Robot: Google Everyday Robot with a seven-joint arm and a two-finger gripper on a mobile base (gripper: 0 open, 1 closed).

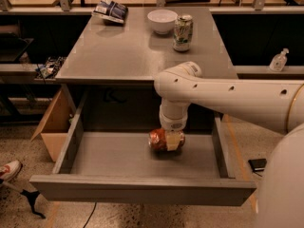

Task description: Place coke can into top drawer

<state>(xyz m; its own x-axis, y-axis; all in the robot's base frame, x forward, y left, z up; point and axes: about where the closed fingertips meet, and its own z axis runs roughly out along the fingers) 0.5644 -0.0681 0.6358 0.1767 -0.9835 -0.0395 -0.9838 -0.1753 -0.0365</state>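
The coke can (158,139) is red-orange and lies on its side inside the open top drawer (142,189), low over the drawer floor at its back middle. My gripper (171,140) reaches down from the white arm into the drawer and is shut on the coke can, its pale fingers (175,140) across the can's right half. The wide grey drawer is pulled fully out from under the grey table (118,56). I cannot tell whether the can touches the drawer floor.
On the table stand a white and green can (182,32), a white bowl (162,21) and a snack bag (109,11). A cardboard box (53,122) sits left of the drawer. A dark phone-like object (258,164) lies on the floor at right.
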